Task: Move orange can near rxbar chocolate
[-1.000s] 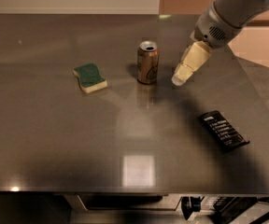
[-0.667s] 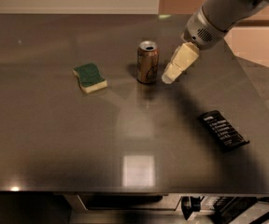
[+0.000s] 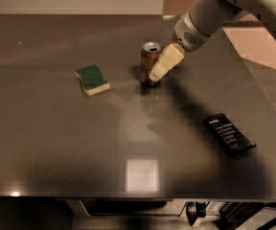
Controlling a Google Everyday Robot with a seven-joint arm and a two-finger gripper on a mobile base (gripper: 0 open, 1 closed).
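Observation:
The orange can [image 3: 149, 61] stands upright near the middle of the grey table, silver top showing. The rxbar chocolate [image 3: 229, 132], a flat black bar with white lettering, lies at the right front of the table. My gripper [image 3: 160, 68] reaches down from the upper right on a white arm and its cream finger overlaps the can's right side. I cannot tell whether it touches the can.
A green-and-yellow sponge [image 3: 92, 79] lies left of the can. The grey table [image 3: 56, 143] ends at a front edge near the bottom, and its right edge runs diagonally behind the arm. Dark equipment shows below the table front.
My gripper has moved left, from a gap to the right of the can to right against its right side. The can, bar and sponge have not moved.

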